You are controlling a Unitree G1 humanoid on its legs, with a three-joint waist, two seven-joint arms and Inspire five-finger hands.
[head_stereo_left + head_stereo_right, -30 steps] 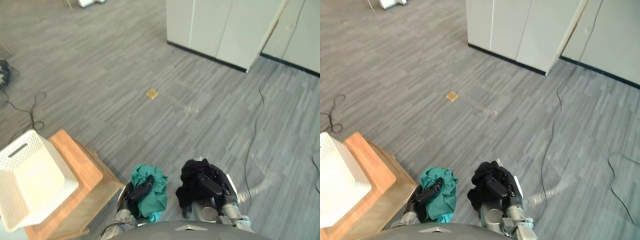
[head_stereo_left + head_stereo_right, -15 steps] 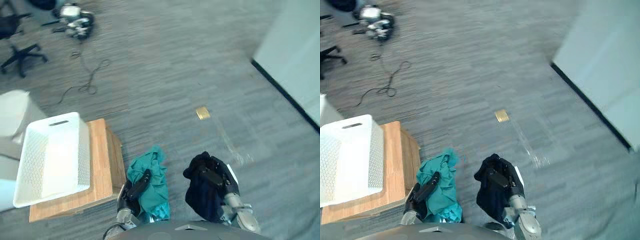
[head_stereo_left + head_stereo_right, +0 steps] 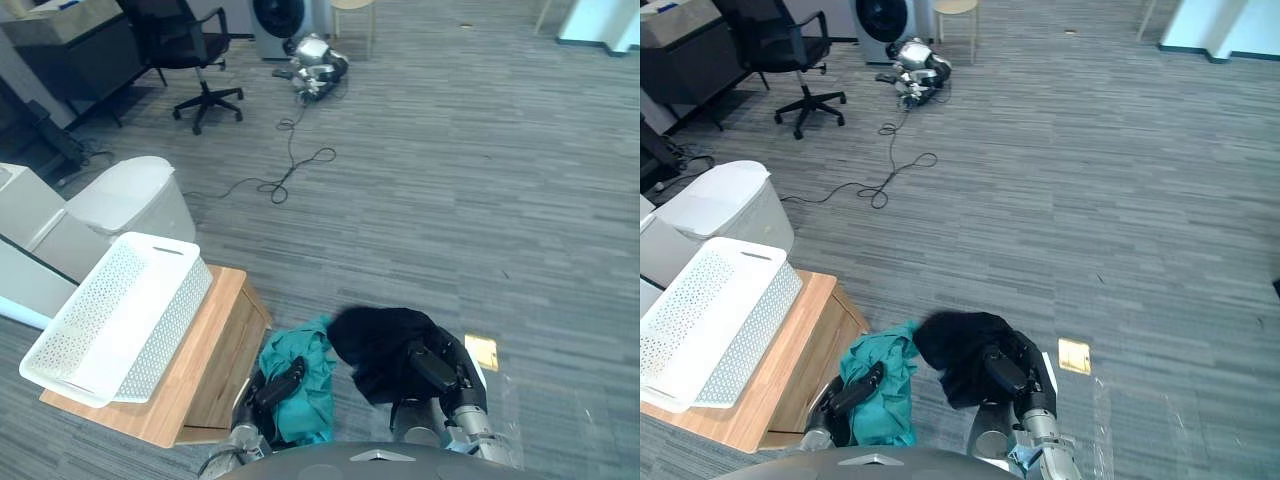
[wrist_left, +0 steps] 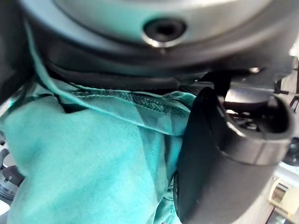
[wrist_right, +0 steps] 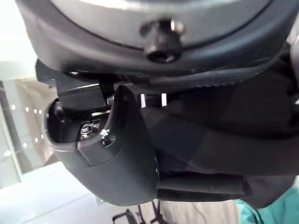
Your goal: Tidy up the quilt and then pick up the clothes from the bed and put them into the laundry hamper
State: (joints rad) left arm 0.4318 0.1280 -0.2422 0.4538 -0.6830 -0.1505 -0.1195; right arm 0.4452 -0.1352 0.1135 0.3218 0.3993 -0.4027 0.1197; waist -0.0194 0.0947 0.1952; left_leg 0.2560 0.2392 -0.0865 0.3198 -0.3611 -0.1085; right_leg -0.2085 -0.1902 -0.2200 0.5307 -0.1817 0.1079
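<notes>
grey floor (image 3: 450,180); white hamper (image 3: 172,318) on wood stand (image 3: 215,352). l hand (image 3: 278,383) curled round teal cloth (image 3: 308,388); r hand (image 3: 432,368) curled round black cloth (image 3: 375,345); cloths side by side, near stand.

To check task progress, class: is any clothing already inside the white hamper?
No: the white hamper holds nothing, with the teal garment in the left hand and the black garment in the right hand.

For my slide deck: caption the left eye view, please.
Robot's left hand grips teal garment, right hand black garment, beside white hamper on wooden stand.
</notes>
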